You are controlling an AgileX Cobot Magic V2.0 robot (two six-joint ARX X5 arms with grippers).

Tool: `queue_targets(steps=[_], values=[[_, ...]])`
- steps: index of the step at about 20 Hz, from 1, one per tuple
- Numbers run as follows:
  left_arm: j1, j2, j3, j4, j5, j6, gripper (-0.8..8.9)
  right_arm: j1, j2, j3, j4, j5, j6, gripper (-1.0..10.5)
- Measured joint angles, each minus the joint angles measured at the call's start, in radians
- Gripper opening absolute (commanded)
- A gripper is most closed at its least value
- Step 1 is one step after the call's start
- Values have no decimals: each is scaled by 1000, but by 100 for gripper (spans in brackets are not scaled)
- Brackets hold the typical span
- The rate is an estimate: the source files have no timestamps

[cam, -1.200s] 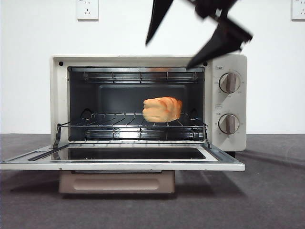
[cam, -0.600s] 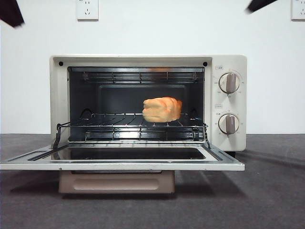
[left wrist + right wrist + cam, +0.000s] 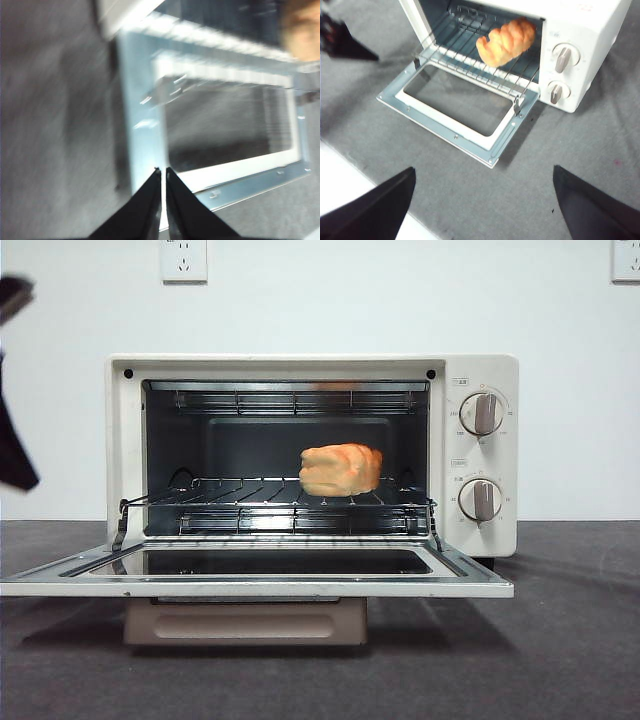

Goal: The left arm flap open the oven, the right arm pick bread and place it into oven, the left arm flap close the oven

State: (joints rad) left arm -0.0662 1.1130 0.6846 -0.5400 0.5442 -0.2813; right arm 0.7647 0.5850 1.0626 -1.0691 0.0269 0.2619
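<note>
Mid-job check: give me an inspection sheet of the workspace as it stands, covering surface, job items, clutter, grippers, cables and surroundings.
Surface: dark grey felt-like table covering.
Job items: cream-white boxy toaster oven, its glass-windowed door folded down flat; small golden-orange glossy bread loaf lying on the wire rack inside, towards the side of the two beige knobs.
Clutter: nothing seen.
Grippers: left gripper shut, blurred, above the open door's edge; right gripper open, empty, back from the oven.
Cables: nothing seen.
Surroundings: plain white wall with two white power sockets.
</note>
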Motion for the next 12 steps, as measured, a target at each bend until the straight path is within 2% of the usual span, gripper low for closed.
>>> queue_targets(steps=[5, 9, 12], values=[[26, 14, -154, 70, 0, -82, 13, 0, -33, 0, 0, 0, 0, 437], [33, 47, -182, 89, -13, -114, 13, 0, -35, 0, 5, 0, 0, 437], [28, 121, -184, 132, 56, -126, 13, 0, -35, 0, 13, 0, 0, 437]])
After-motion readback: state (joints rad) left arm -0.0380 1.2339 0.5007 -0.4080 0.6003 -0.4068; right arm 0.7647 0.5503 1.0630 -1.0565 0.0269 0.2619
